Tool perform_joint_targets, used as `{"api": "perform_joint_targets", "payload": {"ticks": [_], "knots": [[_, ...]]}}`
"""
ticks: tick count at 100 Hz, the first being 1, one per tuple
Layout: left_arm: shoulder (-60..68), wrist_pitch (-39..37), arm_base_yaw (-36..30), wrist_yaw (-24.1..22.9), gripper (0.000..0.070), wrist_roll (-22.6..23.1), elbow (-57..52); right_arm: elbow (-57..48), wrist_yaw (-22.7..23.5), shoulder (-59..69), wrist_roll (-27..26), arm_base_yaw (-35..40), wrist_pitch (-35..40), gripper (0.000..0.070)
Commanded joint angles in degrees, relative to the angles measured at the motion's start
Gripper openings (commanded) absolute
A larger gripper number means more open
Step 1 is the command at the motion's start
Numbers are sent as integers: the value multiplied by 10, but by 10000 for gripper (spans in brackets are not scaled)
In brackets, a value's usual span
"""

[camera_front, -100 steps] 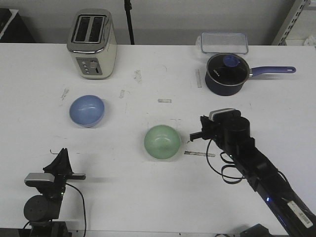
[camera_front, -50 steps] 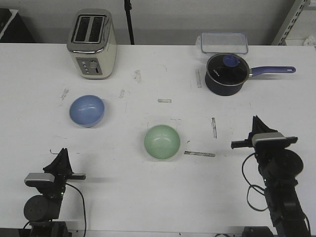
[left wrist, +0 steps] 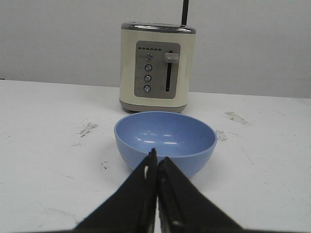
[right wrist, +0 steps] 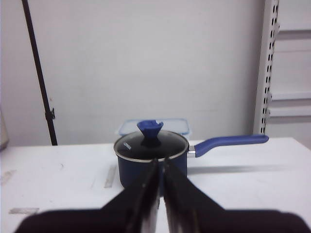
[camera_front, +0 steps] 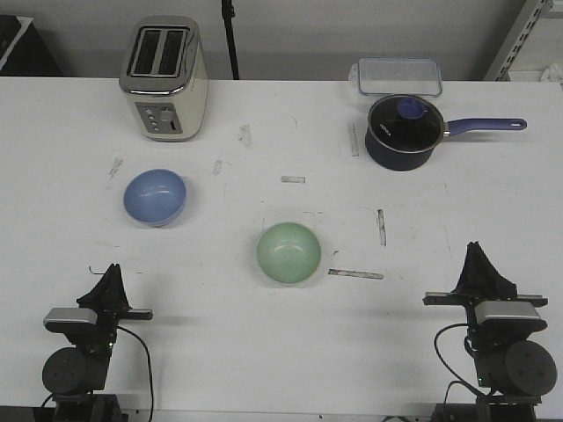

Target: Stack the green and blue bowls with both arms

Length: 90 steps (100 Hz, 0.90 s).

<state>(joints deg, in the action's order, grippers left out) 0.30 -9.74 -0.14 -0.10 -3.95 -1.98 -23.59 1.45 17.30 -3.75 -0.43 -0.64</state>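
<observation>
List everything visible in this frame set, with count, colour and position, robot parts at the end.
Table: one, white with scuff marks, fills the front view.
Blue bowl: one, light blue, left of centre, upright and empty.
Green bowl: one, pale green, near the centre, apart from the blue bowl.
Toaster: one, cream and silver, far left.
Saucepan: one, dark blue with a glass lid and a purple-blue handle, far right.
Plastic container: one, clear, behind the saucepan.
Shelving: white, far right corner.
Left gripper: one, black, near edge on the left, shut, holding nothing.
Right gripper: one, black, near edge on the right, shut, holding nothing.
</observation>
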Motion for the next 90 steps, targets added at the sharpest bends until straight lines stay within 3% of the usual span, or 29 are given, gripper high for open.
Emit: {"api": "perform_joint_targets", "payload": {"ticks": [1,21,90], "knots": [[-1,-7,1,-1,3,-2,5,-1,-3,-7,-12,0,0,4],[-1,-7,1,-1,3,-2,5,-1,-2,-28,-74,0,5,4],[-1,-35,1,-12,1,-6,4,-1,0,-27,-73,0,7,4]]}}
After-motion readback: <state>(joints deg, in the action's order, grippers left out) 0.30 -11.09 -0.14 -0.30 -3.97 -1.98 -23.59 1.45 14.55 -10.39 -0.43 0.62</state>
